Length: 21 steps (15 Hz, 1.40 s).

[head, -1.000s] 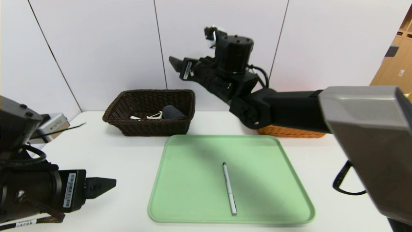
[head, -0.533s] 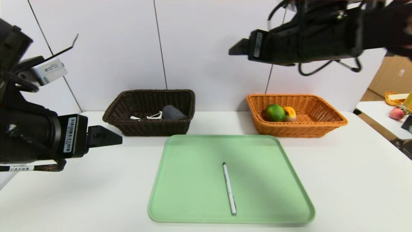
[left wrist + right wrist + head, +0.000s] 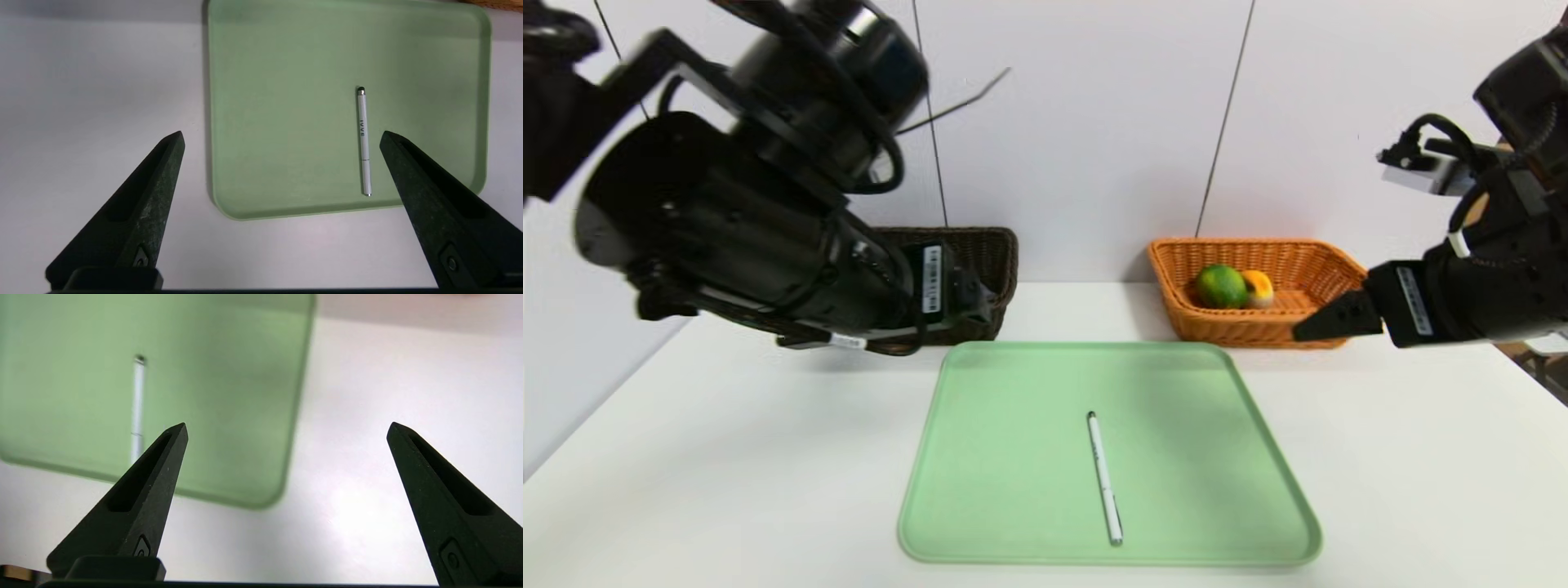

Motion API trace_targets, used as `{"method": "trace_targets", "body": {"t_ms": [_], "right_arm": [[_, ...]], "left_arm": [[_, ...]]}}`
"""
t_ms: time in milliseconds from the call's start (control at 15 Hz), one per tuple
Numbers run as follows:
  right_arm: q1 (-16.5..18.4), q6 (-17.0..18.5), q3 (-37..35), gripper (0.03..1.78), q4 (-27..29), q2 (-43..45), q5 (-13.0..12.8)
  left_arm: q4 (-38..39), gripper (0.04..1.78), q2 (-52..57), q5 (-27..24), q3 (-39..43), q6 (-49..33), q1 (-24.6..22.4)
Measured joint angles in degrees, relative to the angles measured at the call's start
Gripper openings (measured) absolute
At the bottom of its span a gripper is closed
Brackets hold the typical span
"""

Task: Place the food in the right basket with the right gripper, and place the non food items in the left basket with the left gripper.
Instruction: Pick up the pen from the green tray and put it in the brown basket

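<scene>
You see one white pen lying on the green tray at the table's near edge, both grippers spread wide and empty, the left gripper above the far-left area, the right gripper above the right edge by the orange basket holding lime and bun.

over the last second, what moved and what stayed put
The left gripper rose from low at the table's near left and swung in front of the dark basket, open, empty. The right gripper left the table's middle for the right, beside the orange basket, open. The pen, tray, lime and bun stayed.
</scene>
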State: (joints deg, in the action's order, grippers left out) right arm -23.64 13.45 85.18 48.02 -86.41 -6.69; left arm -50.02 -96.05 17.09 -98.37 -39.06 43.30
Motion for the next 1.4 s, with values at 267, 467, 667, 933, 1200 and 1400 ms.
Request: {"method": "trace_targets", "body": {"t_ms": [267, 467, 667, 933, 1200, 1400], "right_arm": [[6.23, -1.27, -5.05, 1.69, 1.43, 3.44, 0.48], [10.89, -0.55, -6.12, 1.69, -6.18, 4.07, 0.37], [13.47, -2.36, -8.44, 1.69, -17.7, 4.66, 0.2], [14.85, -3.19, -14.51, 1.69, -31.62, 5.86, -0.09], [16.66, -3.58, -20.05, 1.69, -37.24, 6.62, -0.06], [16.92, -3.56, -21.87, 1.69, -37.28, 6.78, -0.05]], "left_arm": [[-1.99, 1.69, -10.81, -0.26, -8.36, -1.87, 4.27], [-2.33, 1.69, -17.26, -0.41, -12.8, -4.0, 6.36], [-2.33, 1.69, -21.64, -0.21, -14.07, -4.33, 8.95], [-1.99, 1.69, -25.64, 0.18, -14.29, -5.71, 10.95], [-2.02, 1.69, -27.93, 0.18, -14.42, -7.52, 11.85], [-2.01, 1.69, -29.0, 0.02, -14.73, -8.01, 12.2]]}}
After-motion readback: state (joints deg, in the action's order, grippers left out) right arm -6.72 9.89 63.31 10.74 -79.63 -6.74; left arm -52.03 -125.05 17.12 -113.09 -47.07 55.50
